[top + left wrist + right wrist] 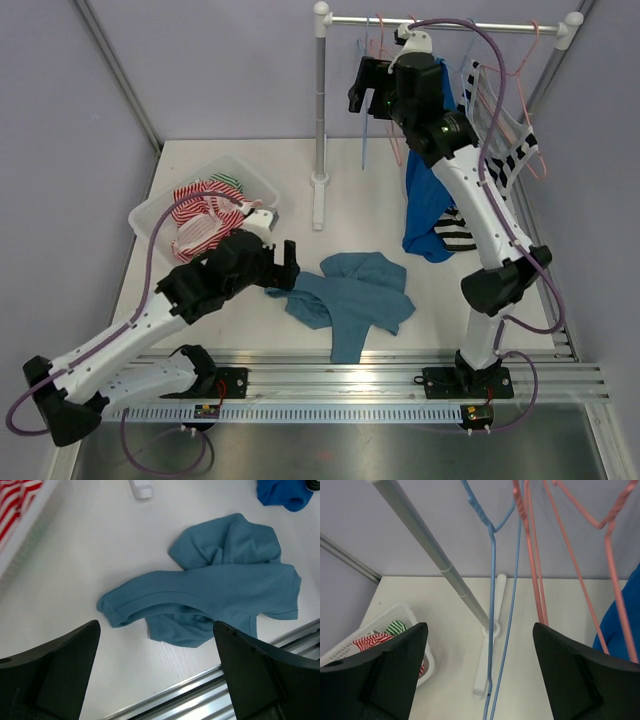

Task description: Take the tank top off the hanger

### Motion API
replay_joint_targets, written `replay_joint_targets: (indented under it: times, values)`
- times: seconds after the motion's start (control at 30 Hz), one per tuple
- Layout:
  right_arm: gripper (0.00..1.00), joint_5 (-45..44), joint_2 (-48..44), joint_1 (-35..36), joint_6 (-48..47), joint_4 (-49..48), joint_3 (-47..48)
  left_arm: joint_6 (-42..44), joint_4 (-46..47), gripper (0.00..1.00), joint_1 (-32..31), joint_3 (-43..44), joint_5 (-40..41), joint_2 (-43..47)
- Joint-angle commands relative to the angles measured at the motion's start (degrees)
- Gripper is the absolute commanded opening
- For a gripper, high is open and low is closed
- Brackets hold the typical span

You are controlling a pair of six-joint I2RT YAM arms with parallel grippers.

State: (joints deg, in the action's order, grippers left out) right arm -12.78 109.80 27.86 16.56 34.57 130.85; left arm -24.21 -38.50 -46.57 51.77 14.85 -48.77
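Tank top, probably the blue one, hangs below rack at 2 o'clock. Right jaws wide open, empty, among hangers; left jaws likewise over tabletop. Pinch strap, slide it off hanger end.

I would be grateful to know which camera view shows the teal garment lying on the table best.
The left wrist view: the teal garment lies across the middle of the frame, with its folds and hems clear. The top external view shows it whole but smaller and less detailed. The right wrist view does not show it.
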Motion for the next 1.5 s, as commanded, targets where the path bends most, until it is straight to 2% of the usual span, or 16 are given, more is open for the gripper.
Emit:
replay_joint_targets:
  times: [0.0, 0.03, 0.2, 0.4, 0.53, 0.67, 0.7, 0.73, 0.8, 0.87, 0.9, 0.93, 1.07, 1.17, 1.3, 1.47]
  values:
    - [0.95, 2.49, -10.82, 0.18, -1.96, -1.52, -0.76, -2.69, 9.66, 0.99, -2.65, 2.46, -1.49, -7.09]
    - [1.0, 2.67, -14.31, 0.18, -2.66, -2.04, -3.64, -1.99, 10.72, 0.99, -3.7, 2.81, -1.67, -8.69]
    - [0.99, 6.52, -25.32, 0.18, -4.25, 0.06, -11.56, 0.21, 17.14, 0.99, -5.99, 6.85, -7.9, -21.87]
    - [0.99, 10.57, -45.61, 0.18, -3.99, -0.64, -31.77, -0.14, 25.49, 0.99, -8.89, 9.92, -13.7, -39.45]
    - [0.99, 12.51, -56.86, 0.18, -4.07, -1.96, -43.54, -1.19, 25.94, 0.99, -10.38, 13.34, -13.28, -49.29]
    - [1.0, 16.55, -60.58, 0.18, -4.69, -0.21, -46.64, -2.25, 24.09, 0.99, -11.97, 15.03, -9.31, -56.42]
    - [0.99, 16.82, -60.93, 0.18, -4.78, -0.03, -46.82, -2.51, 24.17, 0.97, -12.14, 14.94, -9.49, -58.26]
    - [0.99, 16.82, -61.37, 0.18, -5.13, 0.67, -47.0, -2.95, 24.17, 0.83, -12.41, 14.68, -9.58, -58.89]
    - [0.99, 16.56, -61.89, 0.18, -5.48, 0.68, -47.35, -3.47, 24.0, 0.58, -12.67, 13.89, -8.7, -59.16]
    - [1.0, 16.21, -62.77, 0.18, -5.66, -0.2, -47.96, -4.09, 23.39, 0.13, -12.67, 12.14, -6.08, -57.06]
    - [1.0, 15.94, -63.12, 0.18, -5.75, -0.38, -48.4, -4.18, 23.12, 0.03, -12.67, 11.43, -4.84, -55.57]
    - [0.99, 15.85, -63.48, 0.18, -5.92, -0.55, -48.58, -4.36, 21.55, 0.0, -12.67, 11.08, -3.27, -51.72]
    - [1.0, 14.71, -64.18, 0.18, -5.83, -1.43, -49.63, -3.57, 14.17, 0.0, -11.18, 11.42, 8.49, -41.07]
    - [0.99, 13.83, -64.53, 0.18, -5.83, -1.69, -50.34, -2.43, 6.96, 0.0, -6.88, 14.84, 11.68, -33.09]
    - [1.0, 13.13, -64.97, 0.18, -5.75, -2.66, -51.57, 1.69, 0.37, 0.0, 3.72, 21.87, 12.04, -26.82]
    - [0.99, 13.13, -65.15, 0.18, -5.66, -3.8, -52.36, 5.92, -7.8, 0.0, 15.26, 35.57, 10.73, -27.77]
